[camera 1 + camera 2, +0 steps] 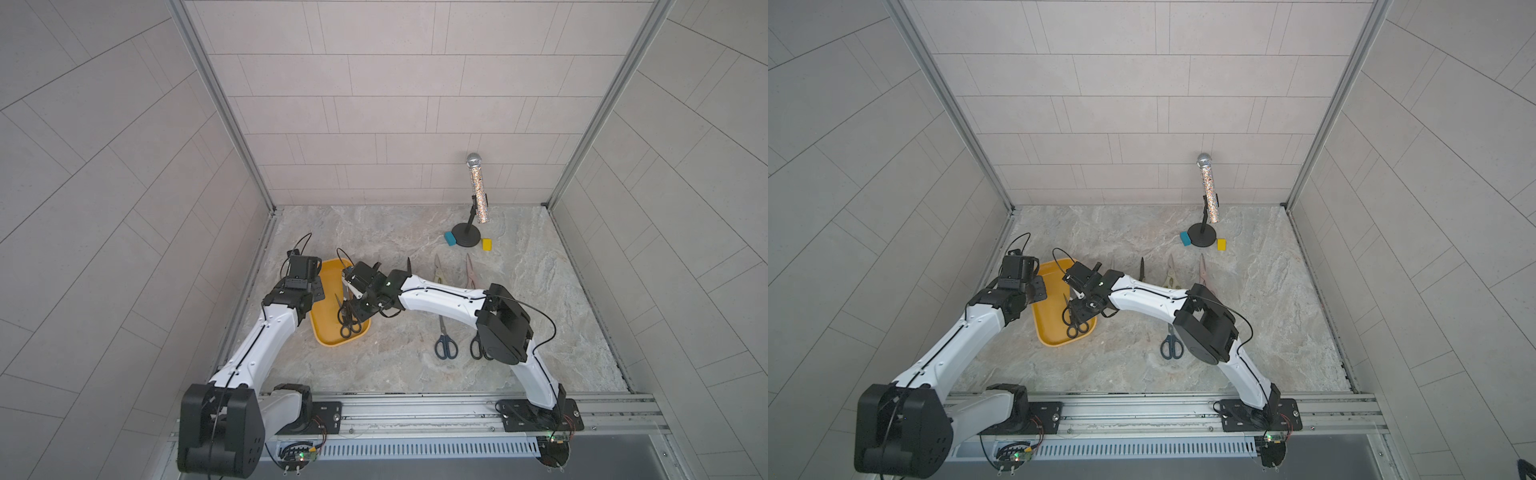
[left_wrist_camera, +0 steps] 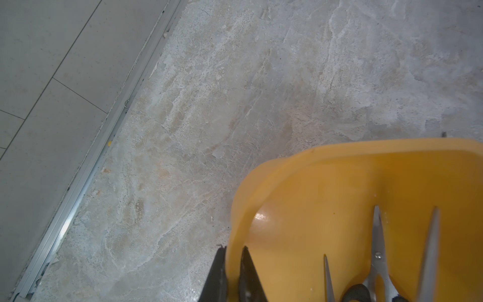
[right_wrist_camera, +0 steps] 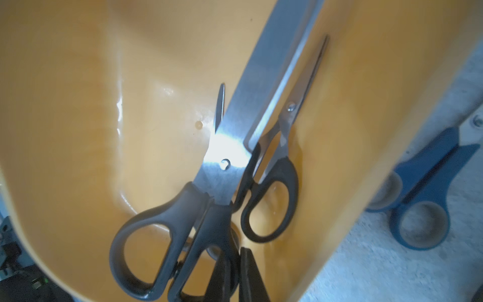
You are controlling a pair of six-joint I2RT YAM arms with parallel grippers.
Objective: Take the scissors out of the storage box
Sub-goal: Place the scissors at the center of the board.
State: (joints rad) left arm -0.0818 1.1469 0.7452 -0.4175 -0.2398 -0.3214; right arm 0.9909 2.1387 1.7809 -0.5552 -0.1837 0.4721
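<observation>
Left fingers [image 2: 249, 274]: closed tight across the wall of the storage box [image 2: 339, 183], with one finger inside the rim and one outside.
Right fingers [image 3: 252, 277]: pinched almost together at a handle loop of the large black scissors [image 3: 227, 157] and appear to grip it. The pair's long blade slants up over the box.
Storage box: a yellow tub on the left side of the table [image 1: 395, 365], between the two wrists.
In the box: the smaller black scissors [image 3: 274, 183] lie against the large pair. A thin blade tip of a further pair shows from under them.
On the table: the dark blue scissors [image 1: 445, 347] lie to the right of the box. Another black-handled pair [image 1: 478, 351] is half hidden behind the right arm's elbow.
Farther back: the cream shears [image 1: 438, 270] and pink shears [image 1: 469, 270] lie side by side with tips toward the rear wall. A dark blade [image 1: 409, 266] lies to their left, with the right arm covering the handles of all three.
Rear right: a glittery microphone [image 1: 477, 191] on a stand — a blue block [image 1: 450, 239] and a small yellow block [image 1: 486, 244] sit on either side of its base.
</observation>
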